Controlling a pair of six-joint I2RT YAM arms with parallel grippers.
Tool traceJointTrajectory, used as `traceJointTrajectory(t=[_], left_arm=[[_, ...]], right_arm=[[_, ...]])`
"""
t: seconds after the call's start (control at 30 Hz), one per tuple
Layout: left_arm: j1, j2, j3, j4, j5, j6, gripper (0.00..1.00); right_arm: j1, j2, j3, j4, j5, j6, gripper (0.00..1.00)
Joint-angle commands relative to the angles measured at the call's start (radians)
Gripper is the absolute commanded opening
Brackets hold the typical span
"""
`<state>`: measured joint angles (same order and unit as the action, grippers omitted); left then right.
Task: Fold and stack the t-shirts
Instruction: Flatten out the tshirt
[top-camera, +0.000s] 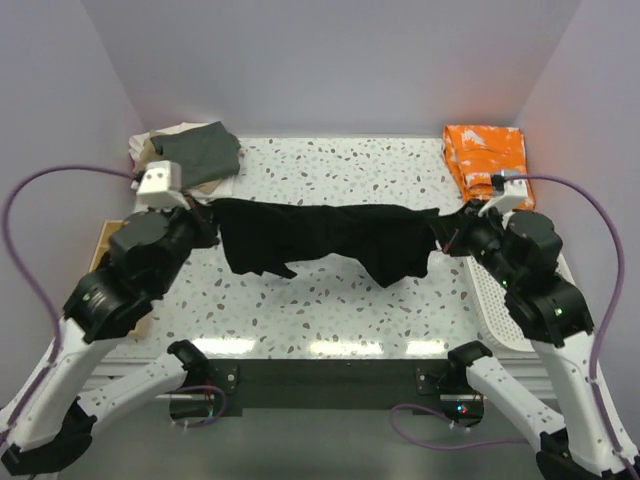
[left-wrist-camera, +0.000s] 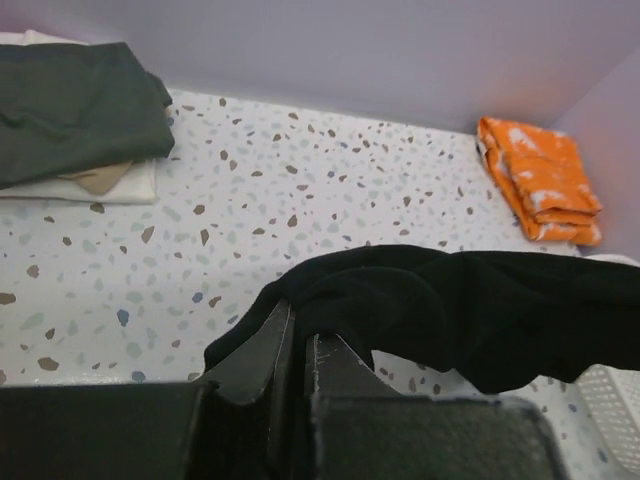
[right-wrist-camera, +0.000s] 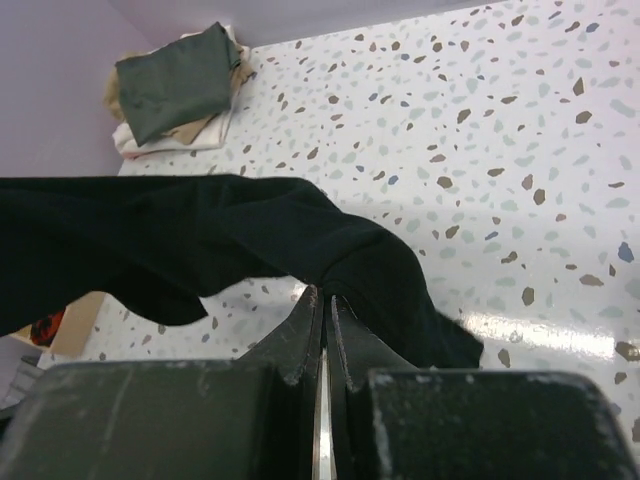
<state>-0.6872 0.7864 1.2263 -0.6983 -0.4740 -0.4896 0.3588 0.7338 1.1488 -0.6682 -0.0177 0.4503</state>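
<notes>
**Jaws.** The left gripper (left-wrist-camera: 300, 322) has its jaws pressed together on a bunched end of the black shirt (top-camera: 320, 240), and cloth wraps over both tips. The right gripper (right-wrist-camera: 322, 298) is likewise clamped on the opposite end. Only a thin slit shows between its fingers below the pinch.

**Shirt.** The shirt hangs between the two grippers as a rumpled band across the middle of the table (top-camera: 340, 170). It is raised at both ends and sags along its lower edge. Whether the lowest folds touch the surface cannot be told. Holding it at opposite ends probably serves to pull the cloth out to full width, so that it can be laid flat before any fold. On that reading the fold itself is not yet made, and the shirt is not yet on the stack.

**Surroundings.** The stack (top-camera: 190, 155) of folded shirts sits in the far left corner, just beyond the left gripper. A grey-green shirt lies on top, with tan and cream edges showing beneath. Its corner position appears to leave the centre as working space. An orange cloth (top-camera: 487, 155), patterned and folded, lies in the far right corner. A white tray (top-camera: 495, 300) lies along the right edge, beside the right arm.

**Risk.** The sagging middle may crease when the shirt is lowered.
</notes>
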Motion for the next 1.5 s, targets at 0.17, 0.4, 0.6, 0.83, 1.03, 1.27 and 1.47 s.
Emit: traceJointTrajectory(t=[0.17,0.4,0.6,0.83,1.03,1.27,1.47], left_arm=[[0.005,-0.165,0.219,-0.283,-0.061,-0.081,0.00],[0.005,-0.269,0.303,-0.415,-0.114,-0.124,0.00],[0.005,-0.259,0.319,-0.437,-0.003,-0.168,0.00],[0.005,-0.244,-0.008,-0.194,0.139,-0.204,0.00],[0.006,-0.161,-0.387,0.164,0.089,-0.228,0.00],[0.041,0.259,-0.422,0.384,-0.206,-0.173,0.14],[0.107,0.421,-0.426,0.496,-0.204,-0.103,0.95]], right_arm=[[-0.001,-0.168,0.267,-0.223,0.067,-0.030,0.00],[-0.001,-0.208,0.390,-0.330,0.138,-0.058,0.00],[-0.001,-0.172,0.422,-0.307,0.019,-0.065,0.00],[-0.001,-0.016,0.209,-0.216,0.103,-0.050,0.00],[-0.001,0.162,0.045,-0.032,0.217,-0.033,0.00],[-0.017,0.581,0.081,0.185,0.398,-0.068,0.00],[-0.038,0.762,0.147,0.265,0.358,-0.111,0.00]])
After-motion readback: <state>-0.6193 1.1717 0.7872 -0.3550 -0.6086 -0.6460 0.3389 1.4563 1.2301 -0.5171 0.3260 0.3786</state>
